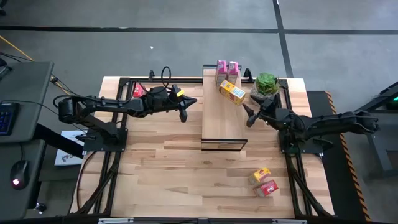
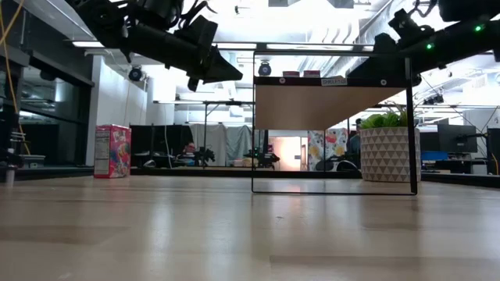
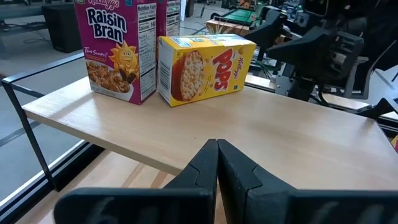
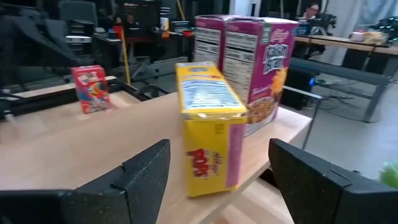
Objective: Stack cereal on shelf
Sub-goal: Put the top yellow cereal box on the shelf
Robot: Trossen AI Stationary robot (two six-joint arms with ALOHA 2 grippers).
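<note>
Two pink boxes [image 1: 227, 70] marked "Kellogg's Raisin Bran" stand upright, side by side and touching, at the far end of the shelf [image 1: 219, 118]. Just beside them, toward the shelf's right edge, a yellow box [image 1: 232, 92] marked "Pops" is seen lying on its long side, its long axis running slantwise across the board. In the left wrist view its printed front faces along the shelf toward the near end; in the right wrist view its narrow end, with a red "Pops" logo, is turned toward the right gripper [image 1: 249, 116].

The rest of the board, from the yellow box to the near end, is bare. The right gripper is held off the shelf's right edge, near the yellow box, its fingers spread wide with nothing between them. The left gripper [image 1: 184, 114] is held off the shelf's left edge, its fingers pressed together on nothing.

A red box [image 1: 137, 91] stands near the table's [image 1: 186, 180] far left corner, behind the left arm; its lettering cannot be read. Near the table's near right corner a second yellow box [image 1: 259, 175] and a second red box [image 1: 266, 188] lie close together. A potted plant [image 1: 267, 84] stands near the far right corner, just beyond the shelf's right edge.
</note>
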